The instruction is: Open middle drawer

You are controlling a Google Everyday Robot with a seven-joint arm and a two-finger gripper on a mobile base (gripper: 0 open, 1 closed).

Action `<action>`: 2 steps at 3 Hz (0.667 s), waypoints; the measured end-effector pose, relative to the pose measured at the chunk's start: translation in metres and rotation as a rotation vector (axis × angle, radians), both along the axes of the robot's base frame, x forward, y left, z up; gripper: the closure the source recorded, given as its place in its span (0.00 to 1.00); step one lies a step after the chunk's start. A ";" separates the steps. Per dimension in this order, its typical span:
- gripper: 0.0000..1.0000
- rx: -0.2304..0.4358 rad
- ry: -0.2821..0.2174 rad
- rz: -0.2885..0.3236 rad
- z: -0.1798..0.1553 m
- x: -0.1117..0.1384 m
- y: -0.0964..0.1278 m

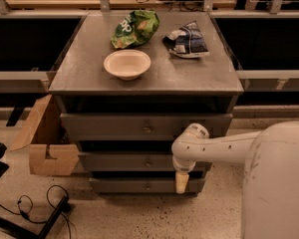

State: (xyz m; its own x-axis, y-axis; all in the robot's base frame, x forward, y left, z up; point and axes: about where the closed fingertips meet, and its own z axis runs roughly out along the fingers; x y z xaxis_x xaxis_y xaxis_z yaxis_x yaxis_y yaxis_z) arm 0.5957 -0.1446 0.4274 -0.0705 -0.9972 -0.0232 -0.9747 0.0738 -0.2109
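Your gripper (182, 182) hangs low at the cabinet's near right front, before the bottom drawer (134, 185); how wide it stands, you cannot tell. Just above, the middle drawer (119, 162) looks shut, its knob (148, 162) off to the gripper's left. Reach from this height and you risk hooking the wrong front. A hard tug could jolt the bowl (127, 63) and the green bag (134, 28) near the top's far edge.

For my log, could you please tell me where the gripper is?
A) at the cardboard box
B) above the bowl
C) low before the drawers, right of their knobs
C: the gripper points down before the bottom drawer, just below the right part of the middle drawer.
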 end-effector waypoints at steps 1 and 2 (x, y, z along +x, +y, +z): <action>0.18 -0.012 0.010 0.024 -0.010 0.011 0.010; 0.41 -0.024 0.039 0.029 -0.017 0.010 0.012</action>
